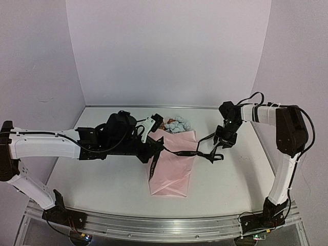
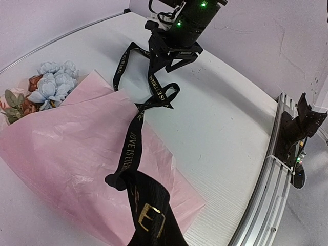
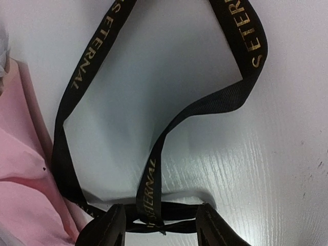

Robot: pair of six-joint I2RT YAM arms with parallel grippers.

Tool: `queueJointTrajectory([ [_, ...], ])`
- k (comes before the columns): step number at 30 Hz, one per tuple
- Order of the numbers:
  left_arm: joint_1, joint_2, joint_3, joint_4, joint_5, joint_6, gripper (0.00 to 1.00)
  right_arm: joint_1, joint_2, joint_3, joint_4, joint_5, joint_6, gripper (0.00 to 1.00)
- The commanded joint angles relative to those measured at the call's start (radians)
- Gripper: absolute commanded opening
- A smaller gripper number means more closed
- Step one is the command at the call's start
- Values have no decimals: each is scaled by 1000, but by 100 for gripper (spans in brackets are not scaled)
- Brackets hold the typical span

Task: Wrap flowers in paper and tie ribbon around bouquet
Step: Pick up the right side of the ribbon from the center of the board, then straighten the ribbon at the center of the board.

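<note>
Since the ribbon (image 2: pixel 134 137) is thin, limp satin, it will likely weigh next to nothing, slide easily over the paper and slip out of a loose pinch. It keeps no shape of its own, so I judge the best hold is flat across its width, close to the stretch that must be steered and not out on a floppy loop. It lies across the bouquet (image 1: pixel 171 164) toward the flower end, running from the left gripper (image 1: pixel 155 148) over the pink paper (image 2: pixel 66 154) to loose loops on the table (image 1: pixel 102 179) on the right. The paper looks crinkly and easy to crush or tear. The flowers (image 2: pixel 51 84) poking from its wide end look light and bendable.

The left gripper is closed, and the ribbon leads straight into it, so it appears clamped on the near end. The right gripper (image 3: pixel 161 228) stands over the loops with jaws apart. A strand crosses between its fingers, ungripped as far as I can tell.

Several things are hidden or unclear:
- The left fingertips are lost behind a dark blurred mass at the bottom of the left wrist view.
- I cannot tell whether the ribbon passes under the bouquet.
- The stems are inside the paper.
- The small tangle between the right fingers may or may not be a true knot.
</note>
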Motion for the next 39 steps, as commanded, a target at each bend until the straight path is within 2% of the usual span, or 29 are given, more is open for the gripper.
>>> queueJointTrajectory([
  [1,-1,-25,26,-16,-18,-8,0,4,54,52,-3,58,50,47],
  [7,-1,-32,38,-18,-72,-3,0,4,131,75,20,45,86,42],
  [11,-1,-35,49,-17,-102,0,0,2,144,82,26,45,94,19],
  [13,-1,-55,49,-8,-150,-7,0,-4,127,85,26,47,89,4],
  [14,-1,-68,48,-2,-180,-9,0,-8,113,87,24,49,86,0],
  [24,39,-273,114,-57,-705,39,0,-121,-224,123,-225,196,-80,0],
  [27,68,-315,153,-125,-906,17,0,-174,-328,123,-301,235,-115,0],
  [30,107,-360,194,-259,-1095,-73,0,-219,-433,118,-370,296,-164,0],
  [35,151,-454,209,-477,-1273,-215,0,-245,-584,119,-477,392,-241,0],
  [39,151,-535,214,-601,-1269,-296,0,-251,-695,120,-535,452,-302,0],
])
